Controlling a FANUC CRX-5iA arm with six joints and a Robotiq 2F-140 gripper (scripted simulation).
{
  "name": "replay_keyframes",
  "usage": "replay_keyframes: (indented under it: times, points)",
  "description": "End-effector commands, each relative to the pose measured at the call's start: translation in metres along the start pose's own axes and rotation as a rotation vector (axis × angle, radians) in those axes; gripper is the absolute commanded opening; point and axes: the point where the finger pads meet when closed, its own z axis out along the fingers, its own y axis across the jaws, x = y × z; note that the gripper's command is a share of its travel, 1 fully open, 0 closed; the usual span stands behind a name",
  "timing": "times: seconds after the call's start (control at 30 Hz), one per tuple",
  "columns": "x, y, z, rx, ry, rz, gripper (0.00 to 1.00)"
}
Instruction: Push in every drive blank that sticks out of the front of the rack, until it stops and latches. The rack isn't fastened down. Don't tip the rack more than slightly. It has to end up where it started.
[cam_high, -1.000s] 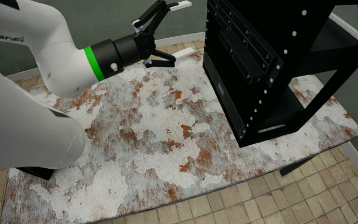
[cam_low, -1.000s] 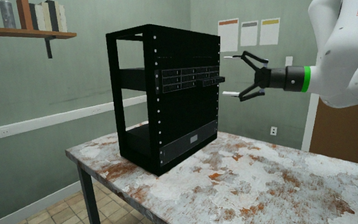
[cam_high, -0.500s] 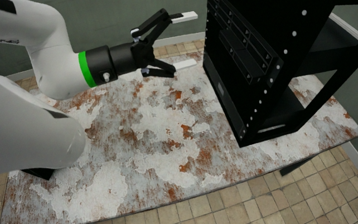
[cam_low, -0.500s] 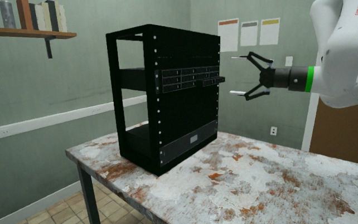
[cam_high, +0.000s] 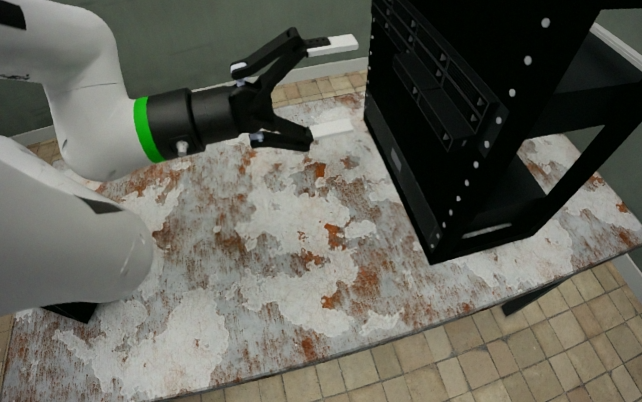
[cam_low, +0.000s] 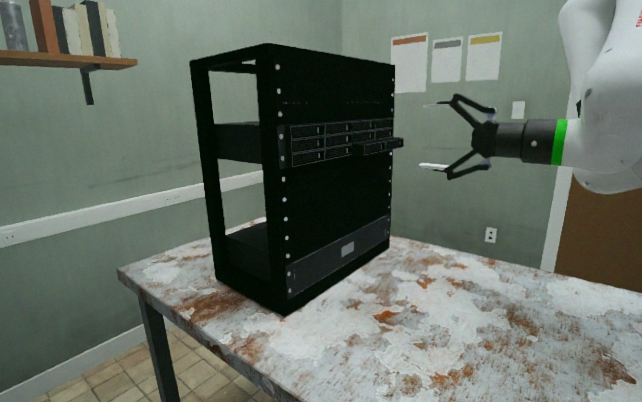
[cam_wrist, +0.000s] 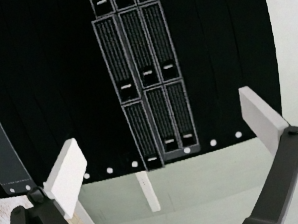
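Note:
The black rack (cam_high: 537, 45) (cam_low: 275, 210) (cam_wrist: 55, 95) stands upright on the table. Its drive bay has three rows of blanks. Two neighbouring blanks in the bottom row stick out. The end blank (cam_high: 452, 119) (cam_low: 394, 143) (cam_wrist: 141, 131) is at the bay's right end in the exterior view. The other blank (cam_high: 416, 74) (cam_low: 372, 148) (cam_wrist: 112, 56) is beside it, away from that end. The other visible blanks look level with each other. My gripper (cam_high: 354, 84) (cam_low: 422, 135) (cam_wrist: 158, 128) is open and empty in front of the rack, clear of it at about bay height.
The worn table (cam_high: 280, 300) (cam_low: 450, 320) carries the rack near one end. A grey panel with a light label (cam_high: 396, 159) (cam_low: 347, 249) is low on the rack front. A wall shelf (cam_low: 65, 59) with books is behind the rack, at the upper left in the exterior view.

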Motion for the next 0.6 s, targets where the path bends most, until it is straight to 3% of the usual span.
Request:
replay_keyframes:
  times: [0.0,0.57]
  points:
    - [-0.0004,0.0005,0.0,-0.001,-0.002,0.001,1.0]
    - [-0.0095,-0.0005,-0.0027,0.002,-0.027,0.012,1.0]
